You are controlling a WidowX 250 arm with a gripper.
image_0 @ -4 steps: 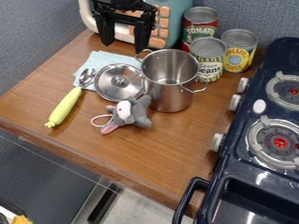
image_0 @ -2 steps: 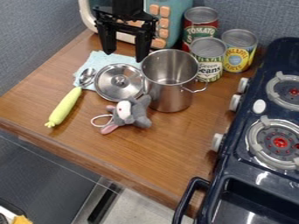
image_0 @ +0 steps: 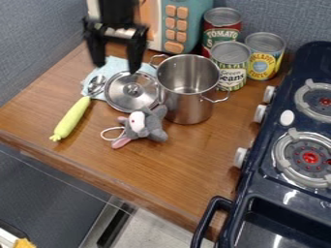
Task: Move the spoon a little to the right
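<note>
1. The gripper (image_0: 116, 68) has swung leftward across the view since the last frame, from near the pot (image_0: 188, 92) to above the folded cloth (image_0: 115, 64), and it sits slightly lower in the view. Its blurred outline suggests it is in motion.

2. The jaws stand wide apart, as they did before, with nothing held between them.

3. The spoon (image_0: 81, 105) has not shifted. It lies at the left of the bench (image_0: 148, 179), its metal bowl (image_0: 96, 84) on the cloth, just beside the lid (image_0: 132, 89), and its yellow-green handle (image_0: 69, 119) slanting down and left over the wood.

4. For the task, this looks like the approach: the sideways gap to the spoon has shrunk, but the move right is still to be made.

5. Next, the jaws probably need to come forward and down over the handle, then close on it or nudge it.

6. The lid crowds the bowl end, so a rightward push there could shove it or drag the cloth. There is more room beside the handle, up to the plush toy (image_0: 147, 125); a small shift should suit.
</note>
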